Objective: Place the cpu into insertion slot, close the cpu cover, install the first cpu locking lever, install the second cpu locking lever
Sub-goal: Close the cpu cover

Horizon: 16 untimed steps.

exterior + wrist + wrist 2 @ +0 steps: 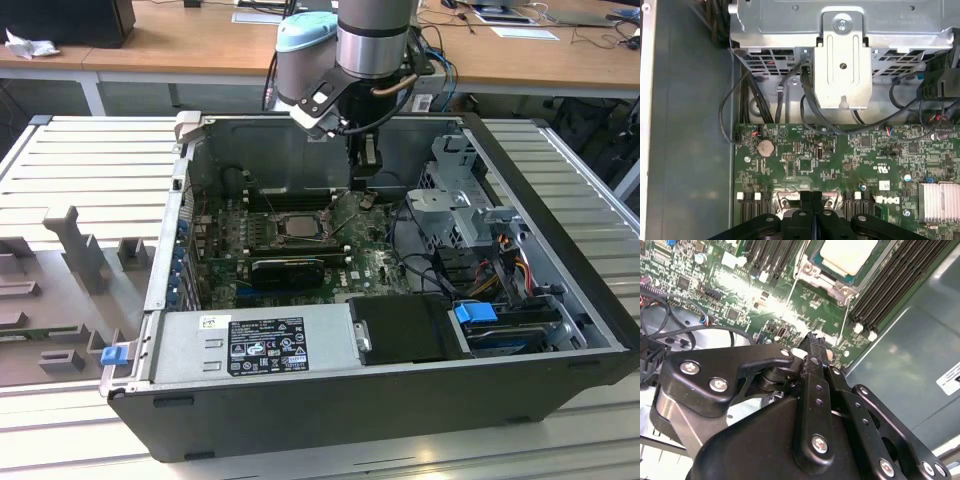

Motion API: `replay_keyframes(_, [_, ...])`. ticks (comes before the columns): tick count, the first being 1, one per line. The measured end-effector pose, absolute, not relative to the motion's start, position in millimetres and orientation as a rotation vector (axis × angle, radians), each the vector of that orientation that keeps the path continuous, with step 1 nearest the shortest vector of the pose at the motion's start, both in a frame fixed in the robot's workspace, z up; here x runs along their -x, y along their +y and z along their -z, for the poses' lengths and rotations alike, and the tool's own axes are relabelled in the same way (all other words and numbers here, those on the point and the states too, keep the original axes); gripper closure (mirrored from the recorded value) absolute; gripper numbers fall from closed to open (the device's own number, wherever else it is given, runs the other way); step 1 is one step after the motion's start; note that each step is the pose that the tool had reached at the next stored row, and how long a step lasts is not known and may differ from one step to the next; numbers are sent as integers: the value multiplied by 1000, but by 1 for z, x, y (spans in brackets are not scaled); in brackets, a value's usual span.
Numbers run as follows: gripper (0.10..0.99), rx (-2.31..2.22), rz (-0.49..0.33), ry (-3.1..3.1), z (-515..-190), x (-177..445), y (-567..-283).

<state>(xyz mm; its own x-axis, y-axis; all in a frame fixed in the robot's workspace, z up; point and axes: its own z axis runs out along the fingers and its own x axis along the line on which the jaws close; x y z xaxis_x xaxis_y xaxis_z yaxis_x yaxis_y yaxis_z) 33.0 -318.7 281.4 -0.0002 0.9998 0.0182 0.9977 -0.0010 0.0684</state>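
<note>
"Since the big black computer case (330, 420) lies open, where is the small square cpu with the pale top (847, 255)?"

"It sits in the square, metal-rimmed insertion slot (272, 228) on the green circuit board (375, 262), near the middle of the exterior view."

"And the black gripper (365, 192)?"

"It is above the board, just to the exterior view's right of the slot. In both wrist views its jaws are pressed together with nothing between them."

"What about the thin silvery cpu cover (832, 282)?"

"It goes round the chip. I cannot tell if it lies flat."
</note>
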Motion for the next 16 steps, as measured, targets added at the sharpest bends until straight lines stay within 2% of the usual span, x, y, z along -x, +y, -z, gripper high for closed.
replay_keyframes(16, [980, -2196, -94, 2196, -281, -60, -319])
